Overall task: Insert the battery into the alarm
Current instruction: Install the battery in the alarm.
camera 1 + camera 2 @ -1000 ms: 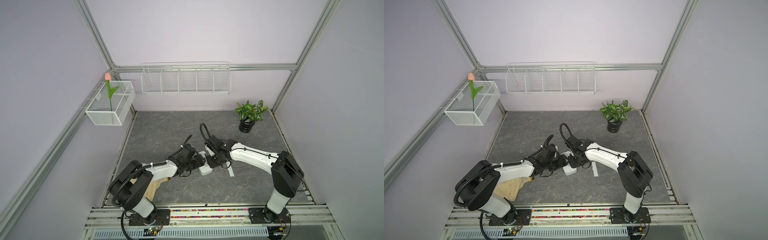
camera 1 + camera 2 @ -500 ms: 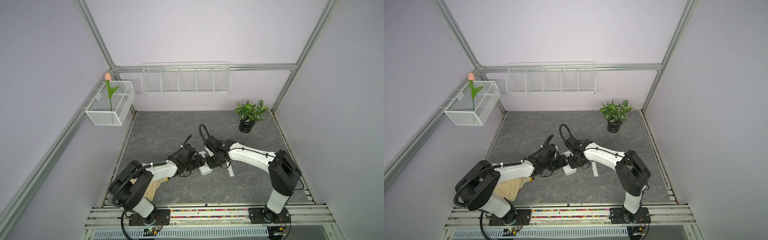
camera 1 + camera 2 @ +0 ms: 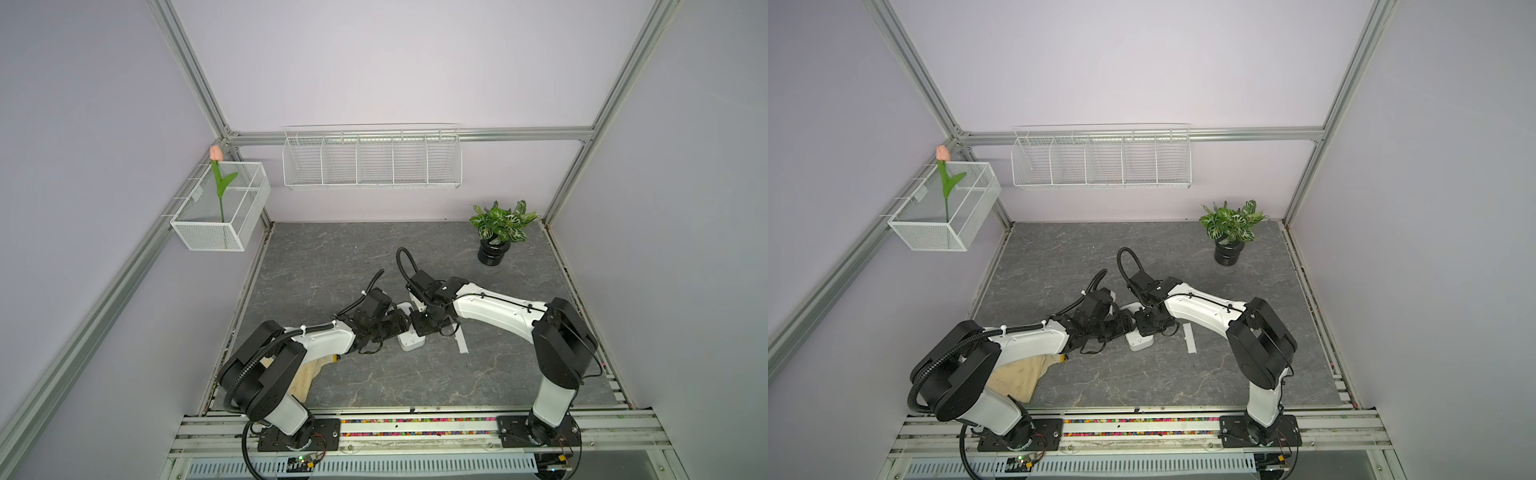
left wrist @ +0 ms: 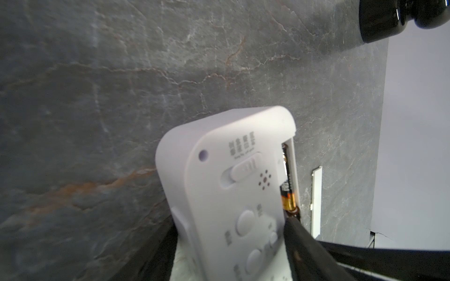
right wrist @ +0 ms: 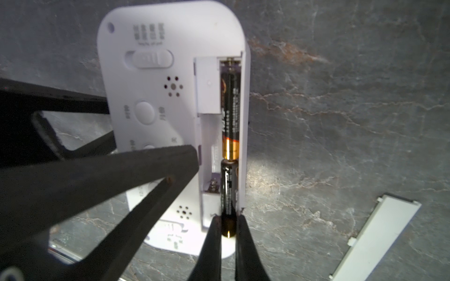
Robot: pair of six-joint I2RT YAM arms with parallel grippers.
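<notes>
Right wrist view: with the right hand (image 5: 228,221) pinching the battery (image 5: 228,189) by its end and the left hand (image 5: 153,138) clamping the alarm (image 5: 170,31), a skewed push could pop it out.

The white alarm (image 5: 170,73) sits centre-left in the right wrist view, back facing the camera, its edge slot open. One black-and-copper battery (image 5: 230,116) lies seated in the slot. A second battery (image 5: 228,194) lines up behind it, its outer end sticking out.
</notes>
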